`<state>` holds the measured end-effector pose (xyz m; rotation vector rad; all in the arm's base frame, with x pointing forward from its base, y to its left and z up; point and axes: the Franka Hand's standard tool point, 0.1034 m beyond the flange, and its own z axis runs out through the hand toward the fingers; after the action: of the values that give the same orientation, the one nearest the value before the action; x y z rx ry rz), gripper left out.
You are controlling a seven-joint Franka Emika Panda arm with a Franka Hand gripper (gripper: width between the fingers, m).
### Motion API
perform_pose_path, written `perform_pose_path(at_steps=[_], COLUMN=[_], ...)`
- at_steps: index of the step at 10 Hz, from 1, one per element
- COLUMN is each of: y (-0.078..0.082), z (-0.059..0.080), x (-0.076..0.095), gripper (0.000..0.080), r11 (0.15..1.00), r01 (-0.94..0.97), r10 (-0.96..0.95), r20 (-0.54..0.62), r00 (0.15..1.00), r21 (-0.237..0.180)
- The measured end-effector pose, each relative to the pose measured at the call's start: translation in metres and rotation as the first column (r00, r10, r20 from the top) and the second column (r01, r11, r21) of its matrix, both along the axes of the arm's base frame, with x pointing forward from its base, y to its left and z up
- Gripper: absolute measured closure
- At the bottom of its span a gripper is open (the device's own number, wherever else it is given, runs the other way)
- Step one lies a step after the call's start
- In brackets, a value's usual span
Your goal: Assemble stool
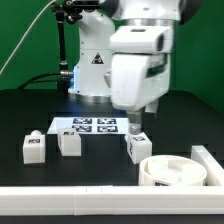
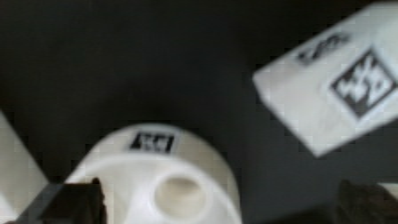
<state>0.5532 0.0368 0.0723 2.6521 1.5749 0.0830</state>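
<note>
The round white seat (image 1: 175,171) lies at the front on the exterior view's right. Three white tagged legs stand on the black table: one (image 1: 35,147) at the left, one (image 1: 68,142) beside it, one (image 1: 140,146) next to the seat. My gripper (image 1: 144,108) hangs just above that third leg. In the wrist view this leg (image 2: 169,172) shows its tag and a round hole, and sits between my dark fingers (image 2: 63,205), nearer one of them. The gripper (image 2: 217,203) is open, jaws wide apart and not touching the leg.
The marker board (image 1: 90,125) lies behind the legs. A long white rail (image 1: 90,197) runs along the front edge and up the right side. The robot base stands behind the board.
</note>
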Motion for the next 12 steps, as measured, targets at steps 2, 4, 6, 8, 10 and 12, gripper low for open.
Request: perform_pose_path(at_steps=[2,4,6,8,10,12], y=[0.002,0.002,-0.002,-0.008,-0.002,0.001], z=[-0.001,-0.001,-0.006,-0.010,-0.013,-0.013], x=[0.000,0.000,-0.005,-0.012,-0.017,-0.017], gripper=[0.0151,0.0151,0.0151,0.0151,0.0151,0.0151], r11=[1.000,0.993,0.944,0.850,0.715,0.608], r01=[0.028,0.120,0.329,0.524,0.695,0.788], r10=[-0.028,-0.120,-0.330,-0.525,-0.696,-0.789], r20=[-0.001,0.000,0.005,-0.003,-0.012,-0.038], r00=[1.000,0.993,0.944,0.851,0.718,0.614], r21=[0.004,0.011,0.036,0.050,0.076,0.095])
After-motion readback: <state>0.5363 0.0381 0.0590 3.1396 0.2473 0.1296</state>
